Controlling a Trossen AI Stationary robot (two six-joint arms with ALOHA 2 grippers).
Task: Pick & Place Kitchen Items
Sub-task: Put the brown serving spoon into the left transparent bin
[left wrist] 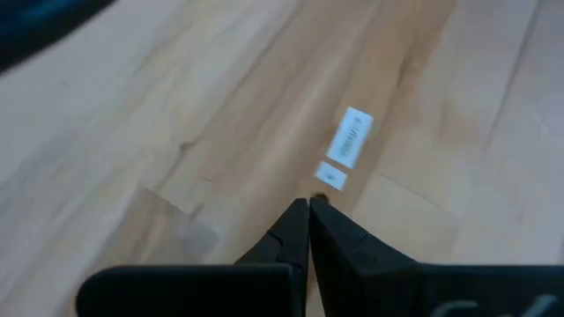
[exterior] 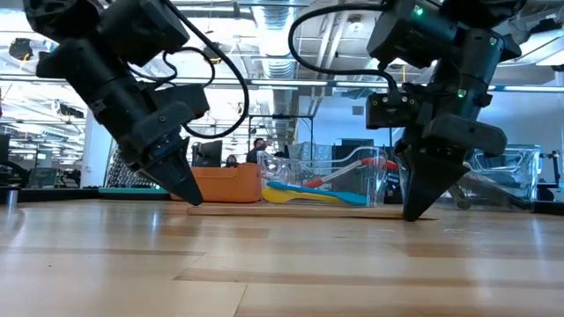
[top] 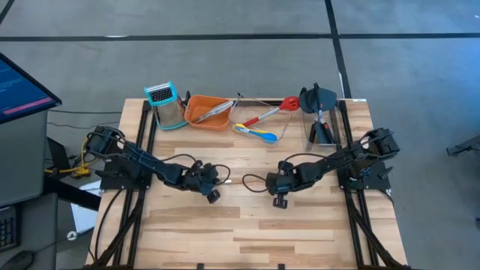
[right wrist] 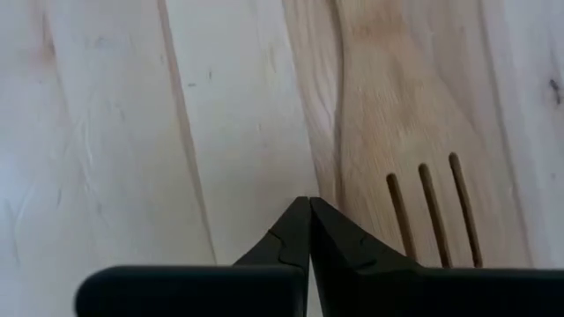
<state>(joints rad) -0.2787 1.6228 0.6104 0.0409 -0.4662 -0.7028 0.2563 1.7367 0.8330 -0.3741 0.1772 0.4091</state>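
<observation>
A wooden fork-like spatula (right wrist: 397,150) lies flat on the table, its slotted head right beside my right gripper (right wrist: 308,201). That gripper is shut and points down at mid-table (top: 280,201). My left gripper (top: 213,196) is shut and empty, low at the handle end of the wooden spatula. Red, blue and yellow spoons (top: 261,126) lie in a clear bin at the far edge. Silver tongs (top: 217,109) lie in the orange tray (top: 196,112). Black spatulas (top: 321,112) stand in a second clear bin. My right gripper's shut fingertips stand at the side edge of the wooden spatula's head (right wrist: 345,189), coming from above. I cannot tell whether they touch it. The spatula lies flat on the table.
A metal grater (top: 166,105) with a teal top stands at the far left beside the orange tray. A white label (left wrist: 351,141) is stuck on the wooden spatula's handle near my left gripper. The near half of the table (top: 247,240) is bare wood.
</observation>
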